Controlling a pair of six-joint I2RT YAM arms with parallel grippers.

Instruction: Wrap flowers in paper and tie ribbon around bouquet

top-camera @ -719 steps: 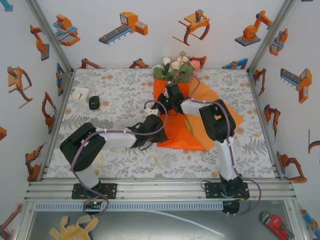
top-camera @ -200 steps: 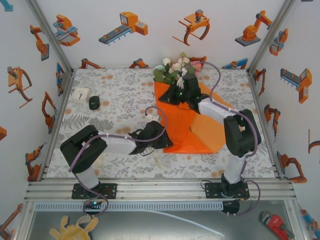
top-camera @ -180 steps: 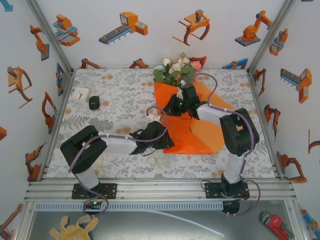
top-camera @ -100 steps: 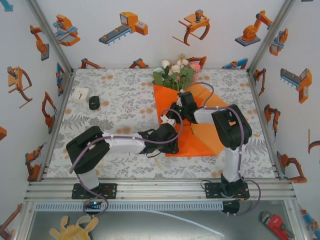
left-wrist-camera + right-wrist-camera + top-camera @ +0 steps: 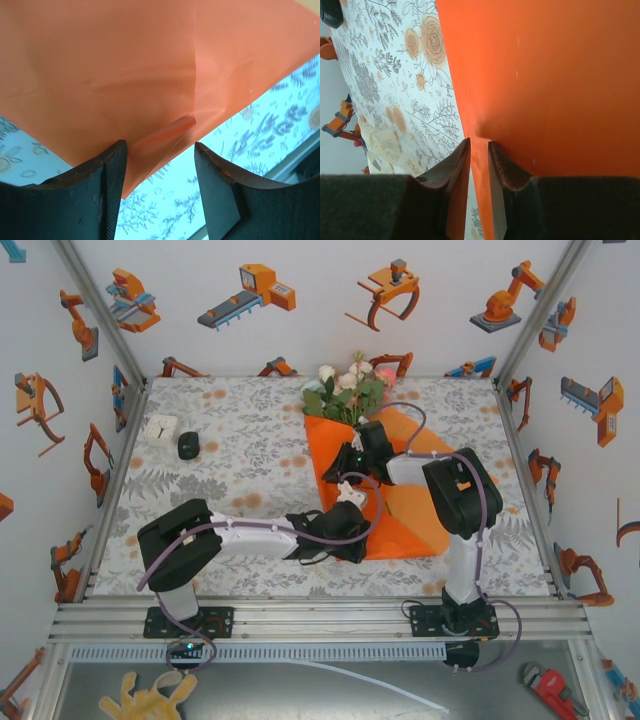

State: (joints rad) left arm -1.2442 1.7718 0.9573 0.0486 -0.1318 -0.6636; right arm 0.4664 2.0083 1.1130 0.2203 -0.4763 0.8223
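The flowers (image 5: 345, 388) lie at the back of the table, their stems hidden under the orange paper (image 5: 405, 505), which is folded over them. My right gripper (image 5: 348, 472) sits at the paper's left edge. In the right wrist view its jaws (image 5: 480, 145) are nearly together, with the paper's edge (image 5: 545, 80) pinched between them. My left gripper (image 5: 353, 532) is at the paper's near left corner. In the left wrist view it (image 5: 160, 150) stands open, and the paper's corner (image 5: 150, 90) hangs loose between the fingers. The cream ribbon (image 5: 385, 145) lies on the cloth beside the paper.
A small white box (image 5: 160, 428) and a black object (image 5: 189, 445) sit at the rear left of the floral tablecloth (image 5: 240, 440). Printed walls close in the table on three sides.
My left gripper slid right along the paper's near edge and opened, letting the paper go. My right gripper pulled the paper's left edge nearer, and the sheet folded narrower.
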